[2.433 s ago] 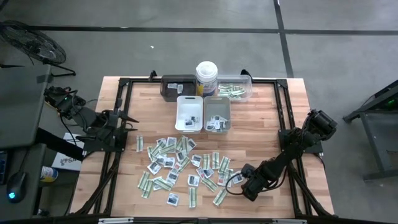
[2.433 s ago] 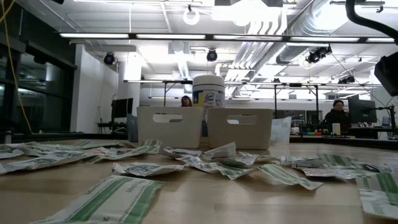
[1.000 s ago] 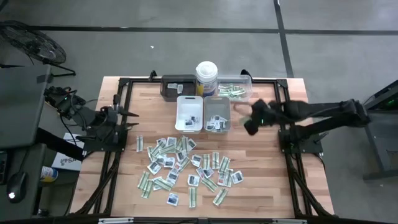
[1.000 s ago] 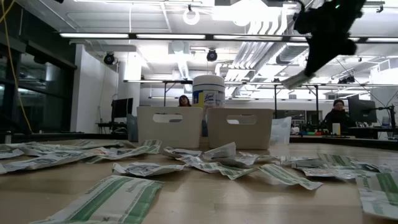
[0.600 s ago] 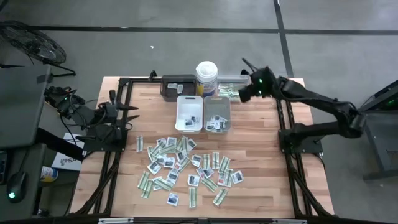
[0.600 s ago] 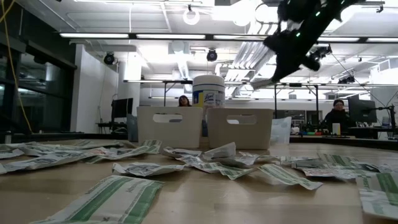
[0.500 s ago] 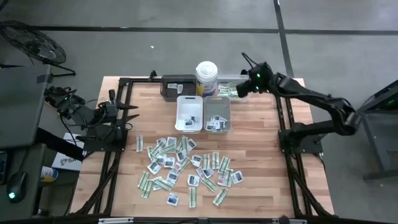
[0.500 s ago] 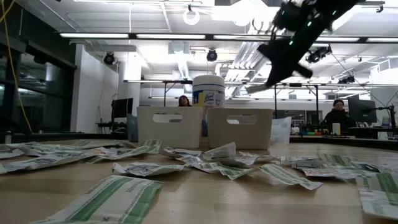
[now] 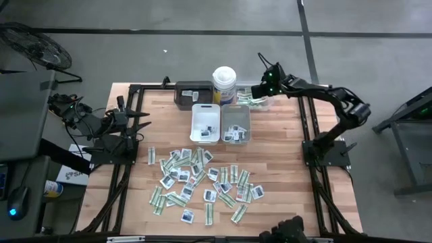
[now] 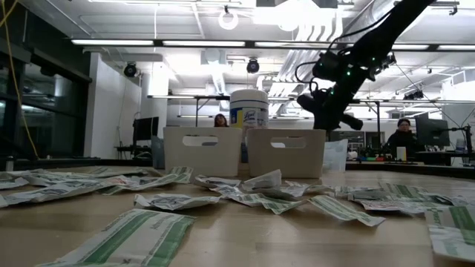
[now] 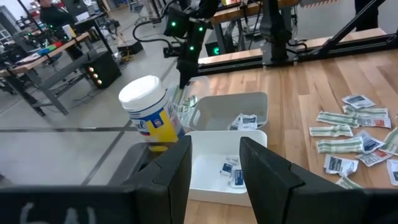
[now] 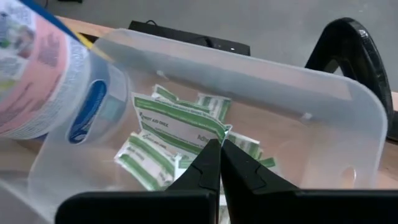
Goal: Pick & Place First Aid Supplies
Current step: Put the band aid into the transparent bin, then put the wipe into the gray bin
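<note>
Right gripper (image 12: 219,163) has swung from near pile to far clear tray (image 12: 348,118) — pinching green strip (image 12: 177,124); release low, centred.

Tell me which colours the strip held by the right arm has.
Pale green and white, with dark print; the strip shows best in the right wrist view.

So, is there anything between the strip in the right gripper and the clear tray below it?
Nothing visible. The right gripper holds the green-and-white strip directly over the open clear tray, which has no lid. The white canister stands beside the tray, not over it.
</note>
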You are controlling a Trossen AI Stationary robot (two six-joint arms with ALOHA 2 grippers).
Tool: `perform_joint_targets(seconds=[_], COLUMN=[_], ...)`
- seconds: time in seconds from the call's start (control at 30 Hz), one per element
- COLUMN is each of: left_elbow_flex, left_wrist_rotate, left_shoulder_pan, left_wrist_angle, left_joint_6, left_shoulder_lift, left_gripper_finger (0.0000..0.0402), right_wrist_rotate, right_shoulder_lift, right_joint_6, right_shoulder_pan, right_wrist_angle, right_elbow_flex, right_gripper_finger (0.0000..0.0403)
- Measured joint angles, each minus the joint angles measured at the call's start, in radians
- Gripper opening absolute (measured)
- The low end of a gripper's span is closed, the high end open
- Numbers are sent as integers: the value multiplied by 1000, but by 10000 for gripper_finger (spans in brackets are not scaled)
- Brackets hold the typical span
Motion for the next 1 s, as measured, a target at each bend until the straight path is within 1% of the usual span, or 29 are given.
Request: perform_joint_targets(seconds=[0.17,0.27,0.37,0.57,0.7,0.83,1.0], left_elbow_flex=[0,0,0,0,0,0,0], left_wrist_rotate=[-4,-8,-8,-8,-9,-15,-25], left_shoulder_pan=[0,0,0,0,0,0,0], left_wrist_angle=[0,1,0,-1,-1,-1,-7], left_joint_6=[-2,-2,-1,1,2,2,7], left_shoulder_lift=[0,0,0,0,0,0,0], left_gripper_finger=[133,133,133,133,133,133,133], right_wrist_rotate=[10,-20,-26,-59,-97,-128,-182], right_shoulder_lift=[3,3,3,1,-40,-110,-228], right_joint_6=[-11,-30,-42,-38,-40,-59,-79], right_shoulder_pan=[-4,-4,-4,-24,-43,-45,-38], right_wrist_angle=[7,9,8,7,2,-16,-108], right_elbow_flex=[0,0,0,0,0,0,0], right_gripper_finger=[2,18,48,129,169,182,178])
